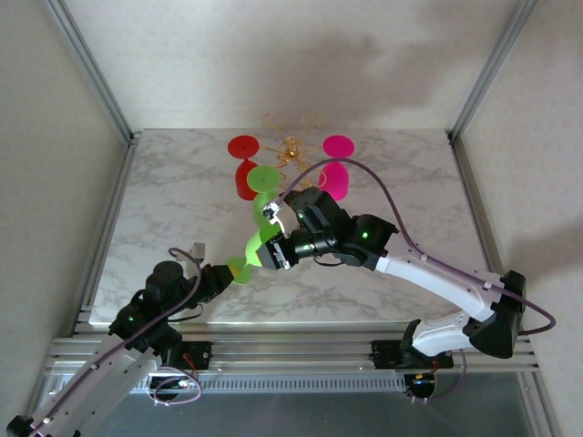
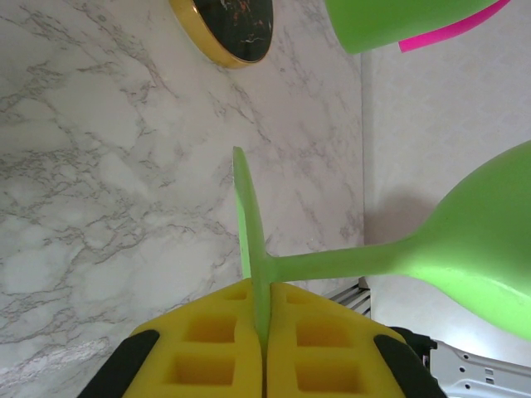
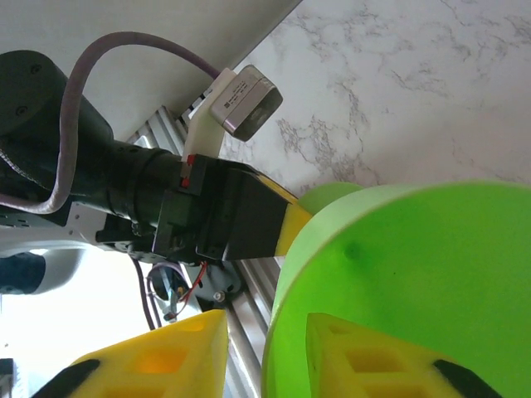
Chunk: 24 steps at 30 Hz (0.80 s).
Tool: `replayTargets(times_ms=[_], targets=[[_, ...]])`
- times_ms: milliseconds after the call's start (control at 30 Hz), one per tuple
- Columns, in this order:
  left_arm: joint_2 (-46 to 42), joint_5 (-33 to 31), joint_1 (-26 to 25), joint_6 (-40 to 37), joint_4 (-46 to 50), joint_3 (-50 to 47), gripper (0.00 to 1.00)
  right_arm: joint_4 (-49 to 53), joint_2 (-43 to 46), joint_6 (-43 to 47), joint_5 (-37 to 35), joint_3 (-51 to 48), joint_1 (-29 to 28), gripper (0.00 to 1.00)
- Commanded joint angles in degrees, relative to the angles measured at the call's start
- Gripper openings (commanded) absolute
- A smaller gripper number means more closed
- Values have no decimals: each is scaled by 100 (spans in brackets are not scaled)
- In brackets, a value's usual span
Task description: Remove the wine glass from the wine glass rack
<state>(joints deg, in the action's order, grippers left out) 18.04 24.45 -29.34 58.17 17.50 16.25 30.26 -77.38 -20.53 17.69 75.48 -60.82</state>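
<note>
The green wine glass (image 2: 465, 249) lay sideways, off the wine glass rack (image 1: 290, 150), its foot clamped in the shut left gripper (image 2: 262, 308), the right gripper (image 3: 265, 323) part-open astride its bowl, so uneven pulls between arms could have snapped the stem

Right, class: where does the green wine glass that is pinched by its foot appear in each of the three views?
Top external: the green wine glass sits just left of centre, below the middle.
Left wrist: its foot stands edge-on at bottom centre; its bowl is at the right edge.
Right wrist: its bowl covers the lower right.
Shared landmark: the marble table, in all three.
</note>
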Motion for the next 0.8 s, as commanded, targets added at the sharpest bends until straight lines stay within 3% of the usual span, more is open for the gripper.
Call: replayTargets(times_ms=[0, 200, 467, 667, 767], targets=[[-27, -50, -36, -48, -230, 10, 0, -8, -75, 48, 120, 120, 20, 22], [8, -111, -36, -23, -205, 60, 0, 8, -154, 75, 180, 103, 25, 0], [220, -251, -36, -25, -151, 168, 3, 33, -45, 42, 36, -20, 26, 0], [315, -343, -36, -48, -122, 296, 32, 111, 72, 10, -93, -75, 24, 0], [348, -388, -37, -79, -79, 359, 35, 228, 97, 1, -203, -99, 26, 0]])
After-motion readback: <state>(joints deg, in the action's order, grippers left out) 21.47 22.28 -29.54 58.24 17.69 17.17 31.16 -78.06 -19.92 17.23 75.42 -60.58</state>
